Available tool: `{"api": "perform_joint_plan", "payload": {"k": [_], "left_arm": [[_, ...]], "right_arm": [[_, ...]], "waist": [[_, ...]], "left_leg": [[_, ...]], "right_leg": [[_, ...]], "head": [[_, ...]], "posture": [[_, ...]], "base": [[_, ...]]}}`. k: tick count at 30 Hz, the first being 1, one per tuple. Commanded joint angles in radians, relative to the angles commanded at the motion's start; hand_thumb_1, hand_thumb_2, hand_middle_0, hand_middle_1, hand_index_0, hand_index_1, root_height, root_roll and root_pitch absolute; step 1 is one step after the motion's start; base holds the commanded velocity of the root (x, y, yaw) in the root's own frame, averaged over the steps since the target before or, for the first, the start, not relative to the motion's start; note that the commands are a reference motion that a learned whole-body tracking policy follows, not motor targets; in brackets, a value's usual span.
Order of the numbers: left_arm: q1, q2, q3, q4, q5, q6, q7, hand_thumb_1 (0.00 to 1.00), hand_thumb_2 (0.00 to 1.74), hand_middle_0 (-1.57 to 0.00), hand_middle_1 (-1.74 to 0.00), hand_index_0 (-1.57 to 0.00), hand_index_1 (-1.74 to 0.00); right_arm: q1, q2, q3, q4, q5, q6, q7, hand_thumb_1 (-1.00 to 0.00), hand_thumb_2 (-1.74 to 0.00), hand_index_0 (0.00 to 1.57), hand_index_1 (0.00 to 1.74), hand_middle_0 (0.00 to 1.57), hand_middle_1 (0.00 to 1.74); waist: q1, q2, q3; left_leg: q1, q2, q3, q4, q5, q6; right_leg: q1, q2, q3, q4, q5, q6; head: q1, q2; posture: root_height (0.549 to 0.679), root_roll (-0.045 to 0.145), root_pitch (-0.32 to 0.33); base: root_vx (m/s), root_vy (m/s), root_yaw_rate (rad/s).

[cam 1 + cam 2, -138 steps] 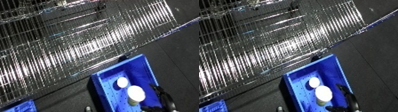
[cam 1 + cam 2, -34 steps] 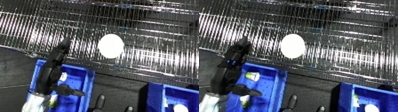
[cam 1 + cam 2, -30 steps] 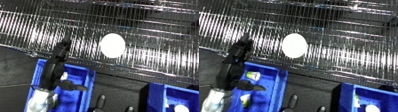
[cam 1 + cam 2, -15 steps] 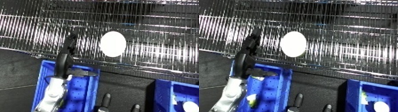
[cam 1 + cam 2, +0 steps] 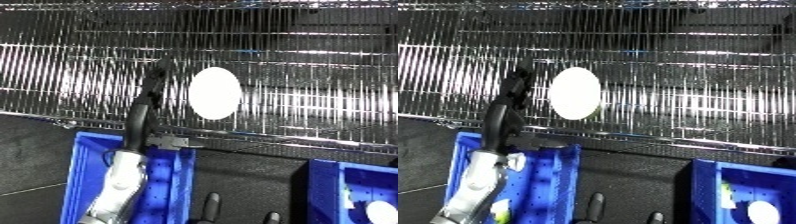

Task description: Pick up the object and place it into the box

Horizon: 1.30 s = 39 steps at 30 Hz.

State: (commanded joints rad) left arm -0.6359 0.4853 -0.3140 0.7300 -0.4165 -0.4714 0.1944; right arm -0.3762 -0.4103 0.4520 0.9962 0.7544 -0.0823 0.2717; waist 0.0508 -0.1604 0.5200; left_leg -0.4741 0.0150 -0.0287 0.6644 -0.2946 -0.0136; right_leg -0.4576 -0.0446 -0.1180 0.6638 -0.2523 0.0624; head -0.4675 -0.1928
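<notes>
Surface: dark floor [image 5: 249,180] under two blue bins, with a wire mesh shelf behind them.
Right hand: only black fingertips [image 5: 211,200] show at the lower edge, between the bins; whether the fingers are curled or straight, cannot tell.
Left bin: blue bin [image 5: 80,175] at lower left, with a perforated base; a small pale item [image 5: 498,212] lies inside, seen in the right eye view.
Right bin: blue bin [image 5: 709,190] at lower right, partly cut off; a white round object [image 5: 760,210] rests inside it.
Left arm: white and silver forearm [image 5: 115,190] rises over the left bin, toward the mesh.
Left hand: black left hand [image 5: 147,107] reaches up against the mesh; fingers extended and fairly straight, holding nothing.
Object: white oval object [image 5: 214,93] on the mesh, just beside the left hand's fingers on their right; whether they touch it is unclear.
Background: wire mesh shelf [image 5: 311,60], bright with reflections, spans the whole upper view.
</notes>
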Motion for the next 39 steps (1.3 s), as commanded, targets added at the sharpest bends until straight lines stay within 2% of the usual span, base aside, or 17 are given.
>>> {"api": "perform_joint_plan", "payload": {"k": [4,12,24,31,39], "left_arm": [[-0.034,-0.019,-0.018,0.002,-0.008,0.01,-0.006,0.0,0.0,0.0,0.0,0.0,0.0],[-0.127,-0.055,-0.051,0.027,-0.017,0.046,-0.013,0.4,0.7,-0.63,-0.7,-0.63,-0.7],[-0.189,-0.063,-0.048,0.089,-0.062,0.081,-0.015,1.0,1.74,-1.57,-1.74,-1.57,-1.74],[-0.19,-0.057,-0.037,0.112,-0.085,0.082,-0.007,1.0,1.74,-1.57,-1.74,-1.57,-1.74],[-0.116,-0.046,0.005,0.05,-0.16,0.014,-0.042,1.0,1.74,-1.57,-1.74,-1.57,-1.74]], "right_arm": [[-0.002,0.01,0.011,-0.007,0.005,-0.001,-0.01,0.0,0.0,0.0,0.0,0.0,0.0],[-0.01,0.021,0.019,-0.017,0.013,-0.007,-0.024,0.0,0.0,0.0,0.0,0.0,0.0],[-0.008,0.023,0.034,-0.043,0.017,-0.015,-0.037,0.0,0.0,0.0,0.0,0.0,0.0],[-0.007,0.024,0.037,-0.045,0.017,-0.021,-0.039,0.0,0.0,0.0,0.0,0.0,0.0],[0.016,0.028,0.018,-0.037,0.022,-0.042,-0.047,0.0,0.0,0.0,0.0,0.0,0.0]], "waist": [[-0.016,-0.002,0.0],[-0.042,-0.009,0.0],[-0.067,-0.019,0.0],[-0.065,-0.011,0.0],[-0.04,0.019,0.0]], "left_leg": [[0.001,0.002,0.003,-0.001,-0.002,-0.0016],[-0.001,0.009,0.008,-0.003,-0.004,-0.0057],[0.0,0.016,0.014,-0.001,-0.007,-0.0084],[0.009,0.011,0.012,-0.014,-0.001,-0.0116],[0.032,-0.008,0.0,-0.042,0.008,-0.0134]], "right_leg": [[-0.002,0.0012,0.006,-0.005,0.003,0.0028],[-0.01,0.0048,0.014,-0.013,0.009,0.0089],[-0.015,0.0099,0.022,-0.016,0.01,0.0094],[-0.009,0.0049,0.019,-0.022,0.007,0.0077],[0.009,-0.0128,0.008,-0.033,0.002,0.0041]], "head": [[0.001,0.022],[-0.006,0.045],[-0.03,0.059],[-0.035,0.068],[0.012,0.073]], "posture": [[0.643,0.005,0.065],[0.644,0.006,0.073],[0.644,0.007,0.076],[0.645,0.012,0.076],[0.647,0.024,0.072]], "base": [[-0.011,-0.002,-0.049],[-0.007,-0.009,-0.049],[-0.007,-0.003,-0.03],[-0.007,-0.004,0.032],[-0.013,-0.007,0.108]]}}
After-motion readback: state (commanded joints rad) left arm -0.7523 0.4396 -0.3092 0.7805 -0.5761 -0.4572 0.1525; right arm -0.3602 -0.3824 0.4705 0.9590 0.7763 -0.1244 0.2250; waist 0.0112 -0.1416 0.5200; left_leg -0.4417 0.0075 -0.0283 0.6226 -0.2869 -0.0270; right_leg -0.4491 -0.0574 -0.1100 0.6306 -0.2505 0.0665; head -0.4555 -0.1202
